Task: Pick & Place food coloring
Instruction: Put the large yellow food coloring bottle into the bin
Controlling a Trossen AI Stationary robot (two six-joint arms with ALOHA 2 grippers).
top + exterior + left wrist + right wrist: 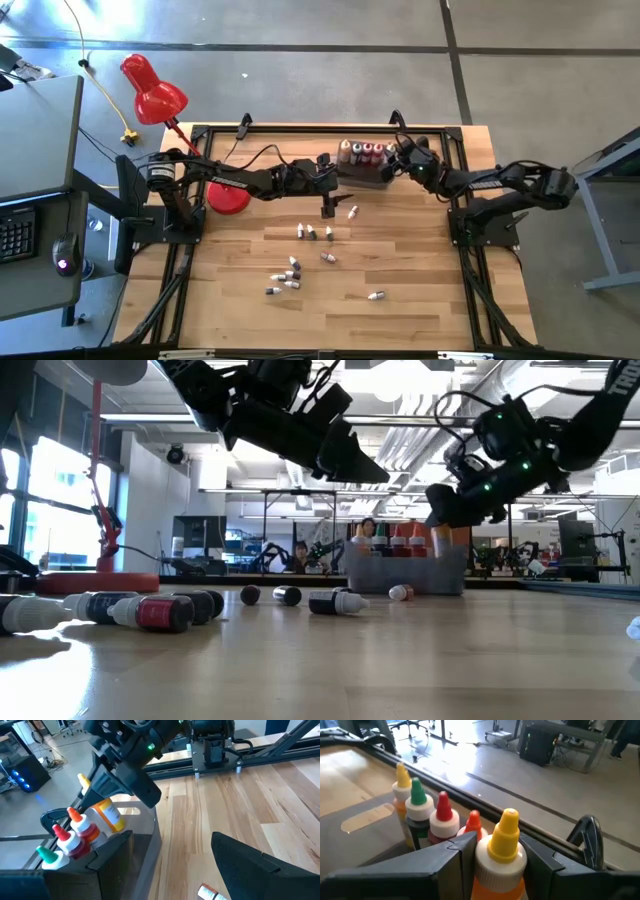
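- Over the far edge of the counter, at the right end of the grey tub (366, 172), the right end effector (501, 857) pinches a yellow-capped food coloring bottle (503, 851) with an orange body, one finger on each side of its white collar.
- Beside that bottle, four more bottles stand upright in a row in the tub: an orange-capped one (473, 822), a red-capped one (443, 817), a green-capped one (418, 800) and another yellow-capped one (402, 782).
- From the left wrist view the held bottle (108, 814) sits tilted at the tub's end, just beside the upright ones.
- Small dark-and-white bottles lie on their sides across the middle of the counter: one (352, 212) just in front of the tub, three (312, 232) in a loose row, one (327, 258) alone, a cluster (287, 277) nearer the front edge, and one (376, 296) apart toward the front right.
- The left end effector (327, 208) hangs above the counter just left of the tub, its fingers spread wide with nothing between them.
- A red desk lamp (153, 90) leans over the floor beyond the far left corner, its round red base (227, 196) on the counter near the left arm.
- Two people (366, 532) show far off in the room behind the tub in the low view.
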